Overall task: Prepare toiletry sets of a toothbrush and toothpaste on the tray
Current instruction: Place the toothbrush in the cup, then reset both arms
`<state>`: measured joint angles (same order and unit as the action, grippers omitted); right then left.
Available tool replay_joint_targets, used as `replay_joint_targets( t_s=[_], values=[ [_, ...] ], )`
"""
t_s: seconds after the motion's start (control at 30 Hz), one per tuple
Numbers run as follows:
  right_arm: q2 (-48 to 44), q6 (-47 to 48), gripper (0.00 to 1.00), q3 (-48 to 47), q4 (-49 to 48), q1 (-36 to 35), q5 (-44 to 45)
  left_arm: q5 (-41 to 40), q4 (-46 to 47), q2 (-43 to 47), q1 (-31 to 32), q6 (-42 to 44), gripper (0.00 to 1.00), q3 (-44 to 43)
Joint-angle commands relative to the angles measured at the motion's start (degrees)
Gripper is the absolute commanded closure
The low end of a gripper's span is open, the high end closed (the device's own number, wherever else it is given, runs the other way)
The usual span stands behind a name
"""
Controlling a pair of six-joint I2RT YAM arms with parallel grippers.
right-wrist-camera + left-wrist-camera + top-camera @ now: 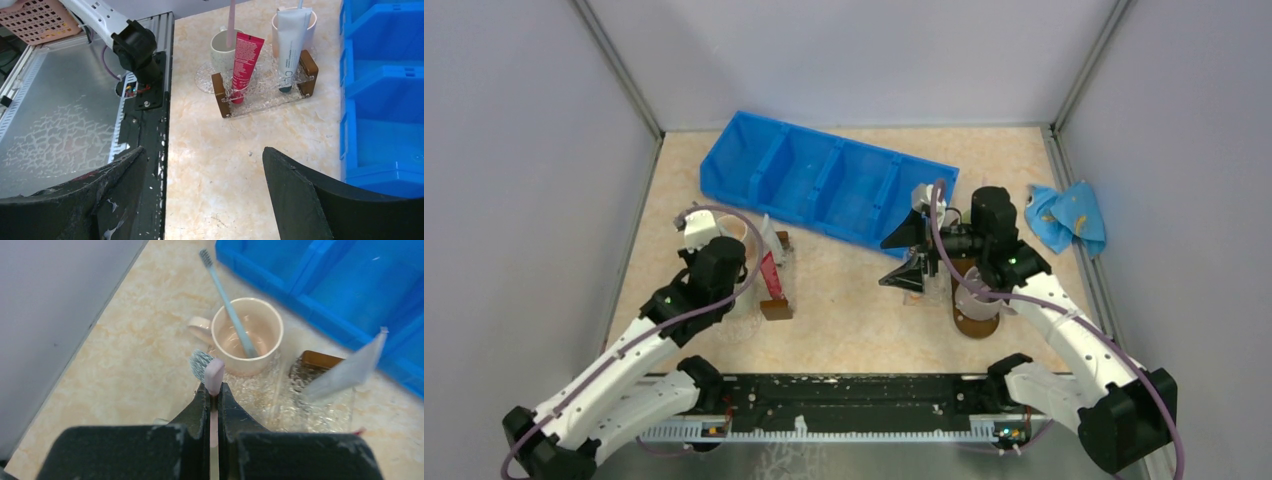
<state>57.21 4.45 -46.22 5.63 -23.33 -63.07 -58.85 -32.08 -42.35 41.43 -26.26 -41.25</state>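
My left gripper (213, 390) is shut on a pale pink toothbrush (214, 374) whose bristled head sticks out past the fingertips. In the right wrist view that toothbrush (231, 22) reaches down into a white mug (223, 46). A red toothpaste tube (245, 59) and a white toothpaste tube (291, 42) lean on a clear holder (265, 97) with brown end blocks. A light blue toothbrush (231, 307) stands in a pink mug (250, 332). The dark brown oval tray (975, 320) lies partly hidden under my right arm. My right gripper (900, 257) hangs open and holds nothing.
A long blue compartment bin (824, 180) lies across the back of the table. A blue cloth (1069, 216) sits at the back right. Grey walls close in three sides. The black rail (844, 395) with both arm bases runs along the near edge.
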Motion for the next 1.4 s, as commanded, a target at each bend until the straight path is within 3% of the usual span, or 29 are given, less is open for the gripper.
replay_joint_targets(
  t_s=[0.0,0.27,0.4,0.6,0.7,0.8,0.9,1.0,1.2,1.37],
  values=[
    [-1.7,0.4,0.15,-2.6,-1.4,0.8,-0.5,10.1,6.7,-3.0,-8.1,-1.5,1.0,2.8],
    [-1.6,0.3,0.15,-2.7,-1.6,0.9,-0.7,12.3,6.0,-4.8,-9.2,-7.8,0.98,5.3],
    [-1.6,0.3,0.15,-2.6,-1.4,1.0,-0.9,11.0,1.8,-5.3,-9.2,-13.5,0.77,4.5],
    [-2.0,4.4,0.14,-5.1,3.2,1.9,-0.8,12.8,-7.9,-4.2,-9.2,-17.7,0.33,-4.2],
    [-2.5,5.2,0.1,-9.1,7.9,3.5,6.0,18.3,-7.1,-1.5,-9.1,-12.9,0.16,-8.9],
    [-2.6,5.2,0.01,-16.6,14.4,4.8,16.9,30.8,0.5,2.7,-9.2,-2.5,0.02,-11.7],
    [-2.2,6.1,0.01,-25.3,22.4,5.2,24.0,49.0,10.5,7.1,-9.1,5.4,0.01,-13.7],
    [-1.7,9.1,0.01,-35.0,29.9,5.2,26.8,60.4,15.5,6.2,-9.1,7.9,0.01,-19.1],
    [-0.7,0.2,0.01,-51.4,33.2,5.2,39.8,75.9,19.6,-1.5,-9.1,6.6,0.01,-31.0],
    [0.1,-4.5,0.01,-60.6,35.2,5.2,47.8,81.3,19.7,-6.0,-9.1,6.4,0.01,-38.9]
  ],
)
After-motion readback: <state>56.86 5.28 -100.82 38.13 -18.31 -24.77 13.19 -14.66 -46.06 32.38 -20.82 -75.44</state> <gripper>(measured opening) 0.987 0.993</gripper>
